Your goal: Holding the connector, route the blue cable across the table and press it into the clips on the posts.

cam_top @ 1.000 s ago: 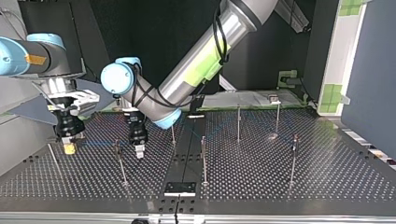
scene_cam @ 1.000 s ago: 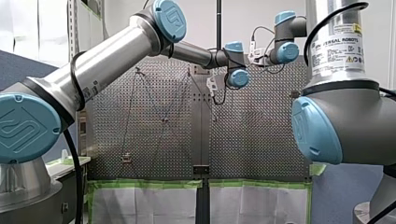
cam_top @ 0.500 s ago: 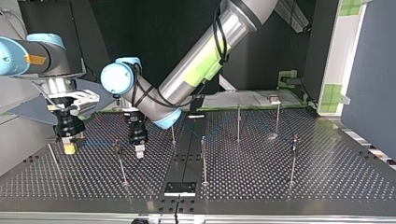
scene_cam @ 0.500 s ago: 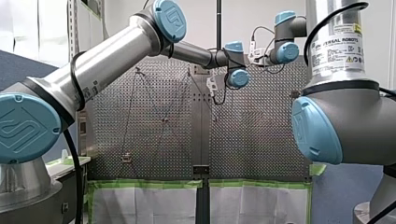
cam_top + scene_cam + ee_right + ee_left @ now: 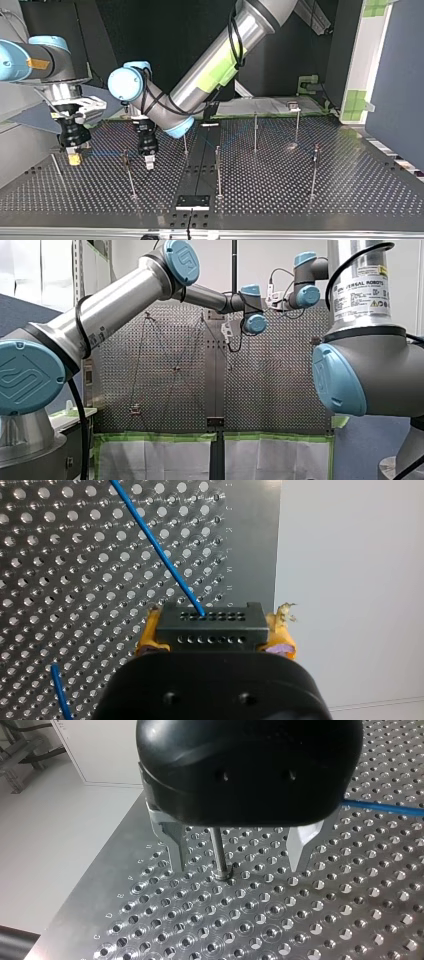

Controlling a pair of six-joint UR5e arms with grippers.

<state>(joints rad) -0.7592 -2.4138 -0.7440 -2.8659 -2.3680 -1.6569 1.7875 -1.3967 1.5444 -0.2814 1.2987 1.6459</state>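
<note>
My right gripper (image 5: pixel 215 632) is clamped on a black rectangular connector (image 5: pixel 210 622) with two rows of small holes. Its yellow pads (image 5: pixel 149 635) press against the connector's two short ends. A thin blue cable (image 5: pixel 155 545) leaves the connector's face ahead of the fingers and runs slantwise away over the perforated metal table (image 5: pixel 60 590), not far from the table's edge. A second short stretch of blue cable shows beside the gripper's body.

My left gripper (image 5: pixel 240 857) is spread wide and holds nothing, its metal fingers (image 5: pixel 176 845) pointing down at the table. A slim metal post (image 5: pixel 218 852) rises between them, nearer one finger than the other and touching neither. The blue cable passes beside this gripper, outside its fingers and apart from the post.

In the top view the right gripper hangs at the frame's middle left and the left gripper is a little to its right, with one post just left of the left gripper. More posts stand in the right half of that frame, well apart from both grippers.
</note>
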